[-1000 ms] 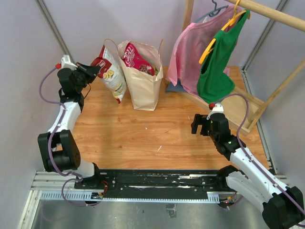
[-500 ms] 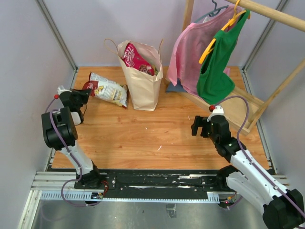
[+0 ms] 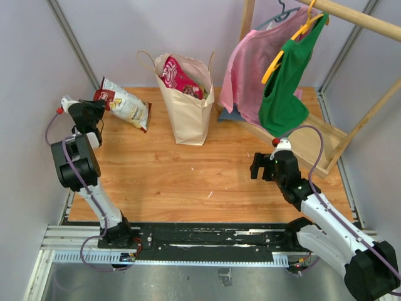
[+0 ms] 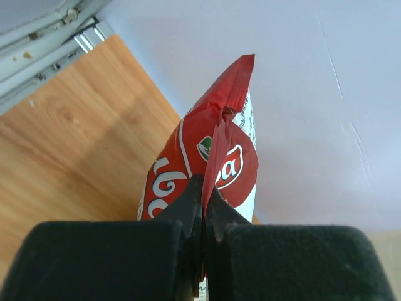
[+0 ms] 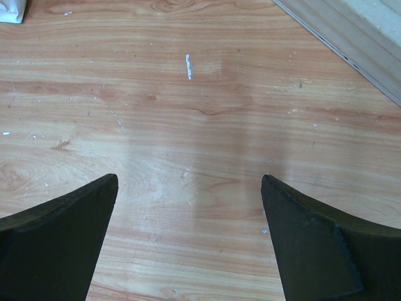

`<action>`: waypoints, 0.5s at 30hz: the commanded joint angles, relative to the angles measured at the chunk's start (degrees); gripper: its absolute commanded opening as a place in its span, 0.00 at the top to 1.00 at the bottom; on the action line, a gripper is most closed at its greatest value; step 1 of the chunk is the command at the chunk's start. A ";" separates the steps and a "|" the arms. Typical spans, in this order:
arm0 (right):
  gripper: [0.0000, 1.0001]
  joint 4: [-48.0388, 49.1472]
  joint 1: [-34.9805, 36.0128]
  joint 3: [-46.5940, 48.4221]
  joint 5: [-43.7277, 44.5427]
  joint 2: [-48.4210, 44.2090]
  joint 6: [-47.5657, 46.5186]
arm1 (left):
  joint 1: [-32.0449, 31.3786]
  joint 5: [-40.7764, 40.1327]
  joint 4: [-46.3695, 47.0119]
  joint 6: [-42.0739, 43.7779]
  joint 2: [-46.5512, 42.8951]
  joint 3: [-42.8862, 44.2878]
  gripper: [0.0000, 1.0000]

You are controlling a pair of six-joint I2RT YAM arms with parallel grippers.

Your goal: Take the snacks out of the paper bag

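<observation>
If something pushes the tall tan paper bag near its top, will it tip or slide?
It probably tips: the tall tan paper bag stands upright, taller than its base is wide. Its thin creased walls may buckle first. The glossy magenta snack packet reaching out of its mouth looks light, so it likely steadies little.

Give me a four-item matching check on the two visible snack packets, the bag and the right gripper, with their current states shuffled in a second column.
Column one
1. red-white packet
2. magenta packet
3. paper bag
4. right gripper

Column two
A. open above bare tabletop
B. standing upright
C. pinched in the left gripper
D. poking out of the paper bag

Pairs: 1-C, 2-D, 3-B, 4-A
</observation>
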 commanded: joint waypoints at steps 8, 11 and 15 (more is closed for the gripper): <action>0.02 0.39 0.66 -0.49 0.46 -2.68 -0.27 | 1.99 -5.11 -9.31 3.12 2.38 2.61 0.00; 0.02 1.32 0.68 -0.43 -0.37 -1.44 -0.09 | 1.93 -6.43 -14.03 6.15 0.09 2.99 0.00; 0.02 1.93 0.68 0.28 -1.61 1.07 0.47 | 1.47 -9.20 -19.34 7.74 -4.36 -0.28 0.00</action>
